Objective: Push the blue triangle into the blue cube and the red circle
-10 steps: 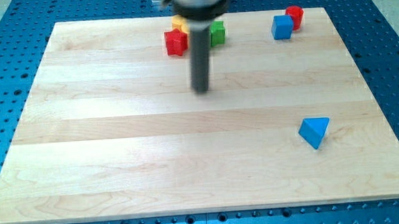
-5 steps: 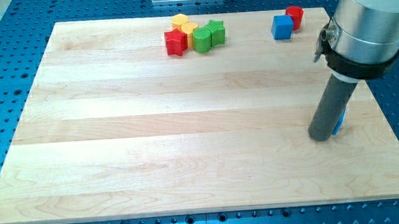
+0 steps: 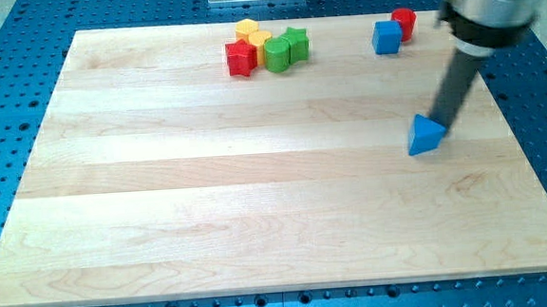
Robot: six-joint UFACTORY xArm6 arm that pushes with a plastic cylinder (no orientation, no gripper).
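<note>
Our arm's upper part is blurred and cut off at the view's top. We carry no gripper — my tip (image 3: 446, 124) touches the blue triangle (image 3: 426, 135), well below the blue cube (image 3: 386, 37) and red circle (image 3: 403, 21).

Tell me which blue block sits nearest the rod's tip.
The blue triangular block, alone at the wooden board's right, right against my tip. The blue cube sits far up beside the red cylinder.
</note>
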